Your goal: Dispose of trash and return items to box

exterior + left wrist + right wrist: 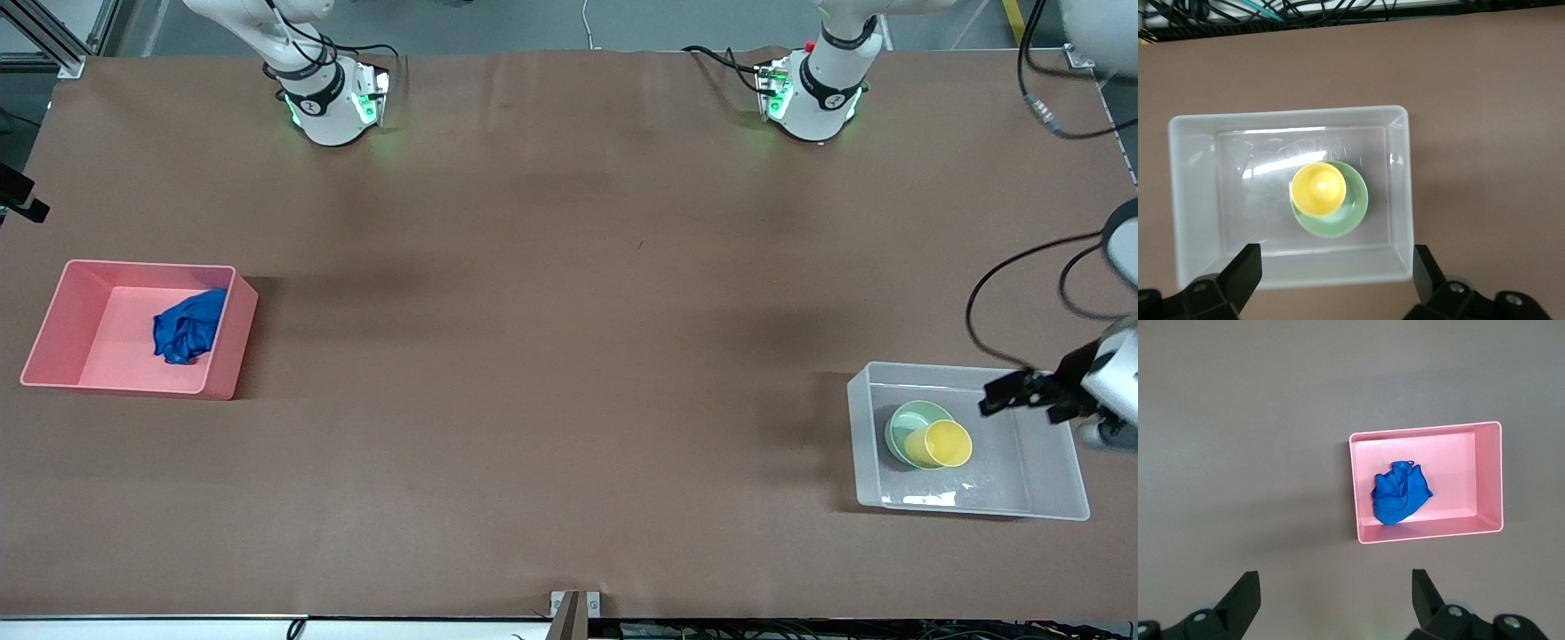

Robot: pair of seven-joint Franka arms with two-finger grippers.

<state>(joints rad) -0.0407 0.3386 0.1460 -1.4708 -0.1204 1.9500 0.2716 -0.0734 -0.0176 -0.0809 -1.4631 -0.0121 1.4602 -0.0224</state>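
Observation:
The blue cloth wad (188, 324) lies in the pink bin (53, 311) at the right arm's end of the table. It also shows in the right wrist view (1400, 493), inside the pink bin (1425, 535). The yellow cup (948, 443) sits in the mint-green bowl (907, 427), inside the clear tub (969, 511) at the left arm's end. My left gripper (1000, 397) hangs open and empty over the tub's rim. The left wrist view shows the left gripper (1336, 267), cup (1318, 188), bowl (1351, 207) and tub (1291, 115). My right gripper (1336, 587) is open and empty, high over bare table beside the pink bin.
Brown table cover (569, 356) spans the whole top. Black cables (1013, 293) loop over the table edge at the left arm's end, near the tub. Part of my right gripper juts in at the right arm's end. The arm bases (329, 98) stand along the edge farthest from the front camera.

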